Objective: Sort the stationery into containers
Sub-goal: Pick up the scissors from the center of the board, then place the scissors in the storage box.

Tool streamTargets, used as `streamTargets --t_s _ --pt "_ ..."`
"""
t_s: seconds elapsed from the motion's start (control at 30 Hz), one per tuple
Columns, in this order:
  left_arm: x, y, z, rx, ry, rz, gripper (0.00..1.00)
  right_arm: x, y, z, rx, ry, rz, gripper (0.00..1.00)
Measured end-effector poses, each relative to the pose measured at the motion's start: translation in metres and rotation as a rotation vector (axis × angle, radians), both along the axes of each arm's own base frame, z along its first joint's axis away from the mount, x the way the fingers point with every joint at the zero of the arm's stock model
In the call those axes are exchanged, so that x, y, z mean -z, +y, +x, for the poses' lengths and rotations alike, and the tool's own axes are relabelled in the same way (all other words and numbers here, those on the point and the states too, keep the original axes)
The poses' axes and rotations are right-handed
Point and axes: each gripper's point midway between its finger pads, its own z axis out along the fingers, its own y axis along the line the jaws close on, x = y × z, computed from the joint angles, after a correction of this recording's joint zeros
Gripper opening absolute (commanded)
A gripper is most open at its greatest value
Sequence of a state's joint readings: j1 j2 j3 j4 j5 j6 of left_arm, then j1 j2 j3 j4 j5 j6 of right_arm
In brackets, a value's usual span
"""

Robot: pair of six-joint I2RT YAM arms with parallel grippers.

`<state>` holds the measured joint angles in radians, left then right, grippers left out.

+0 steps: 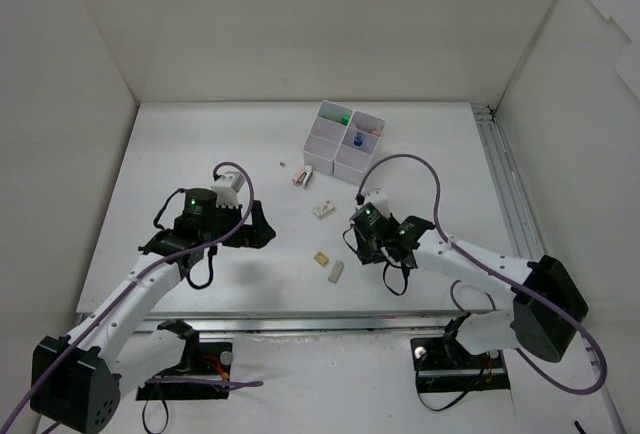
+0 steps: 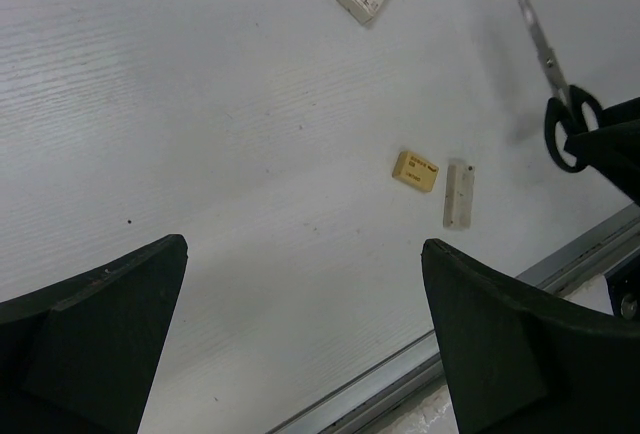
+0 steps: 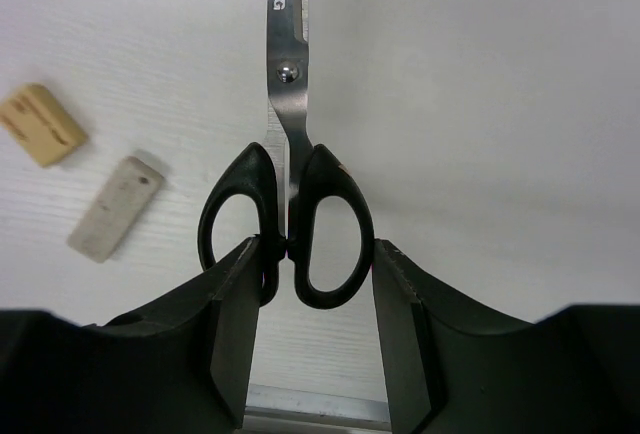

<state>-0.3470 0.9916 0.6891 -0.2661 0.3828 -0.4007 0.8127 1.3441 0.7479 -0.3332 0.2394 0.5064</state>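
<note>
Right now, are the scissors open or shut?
Shut. In the right wrist view the scissors have their blades together as one strip, and the black handle loops touch, pinched in the right claw.

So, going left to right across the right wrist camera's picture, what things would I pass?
Tan eraser → pale grey eraser → black-handled scissors.

**pen_hoarder:** ok, colours, anyone?

**deskrat:** The black-handled steel scissors [image 3: 290, 224] have silver blades and a tiny red speck on one loop. The tan rectangular rubber eraser [image 3: 42, 124] has dark print, and the off-white oblong eraser [image 3: 115, 207] looks smudgy grey. The white table [image 2: 200, 104] shows fine grain lines.

**pen_hoarder:** and the tubs?

**deskrat:** white square plastic bins [image 1: 322, 149], green, blue and pink bits inside.
</note>
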Motion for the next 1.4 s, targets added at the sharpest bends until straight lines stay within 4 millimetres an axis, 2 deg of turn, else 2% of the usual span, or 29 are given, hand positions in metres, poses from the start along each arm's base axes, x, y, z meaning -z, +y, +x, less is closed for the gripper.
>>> streamTargets --t_s 0.23,0.33,0.43,0.53,0.63,0.77,0.93,1.07,1.2,1.4 --pt "0.001 0.003 0.001 -0.014 -0.002 0.012 0.99 -0.118 0.031 0.068 -0.165 -0.299 -0.016 0.18" --pt "0.001 0.004 0.001 -0.017 -0.003 0.020 0.99 -0.161 0.035 0.094 -0.265 -0.396 -0.120 0.19" --pt "0.001 0.007 0.000 -0.023 -0.005 0.028 0.99 -0.191 0.041 0.124 -0.398 -0.457 -0.259 0.21" --pt "0.000 0.010 -0.001 -0.034 -0.014 0.039 0.99 -0.205 0.042 0.155 -0.550 -0.477 -0.443 0.22" --pt "-0.003 0.013 -0.001 -0.044 -0.032 0.050 0.99 -0.212 0.044 0.194 -0.707 -0.454 -0.691 0.23" --pt "-0.005 0.016 -0.001 -0.052 -0.043 0.058 0.99 -0.219 0.051 0.247 -0.814 -0.402 -0.996 0.24" --pt "-0.005 0.019 0.001 -0.067 -0.047 0.069 0.99 -0.208 0.054 0.294 -0.905 -0.282 -1.278 0.25" --pt "-0.005 0.019 0.001 -0.069 -0.048 0.071 0.99 -0.193 0.052 0.313 -0.948 -0.183 -1.424 0.25" --pt "-0.004 0.021 0.002 -0.074 -0.047 0.071 0.99 -0.178 0.049 0.318 -1.009 -0.102 -1.505 0.28" --pt "-0.001 0.021 0.003 -0.072 -0.032 0.071 0.99 -0.172 0.047 0.325 -1.032 -0.077 -1.587 0.31"
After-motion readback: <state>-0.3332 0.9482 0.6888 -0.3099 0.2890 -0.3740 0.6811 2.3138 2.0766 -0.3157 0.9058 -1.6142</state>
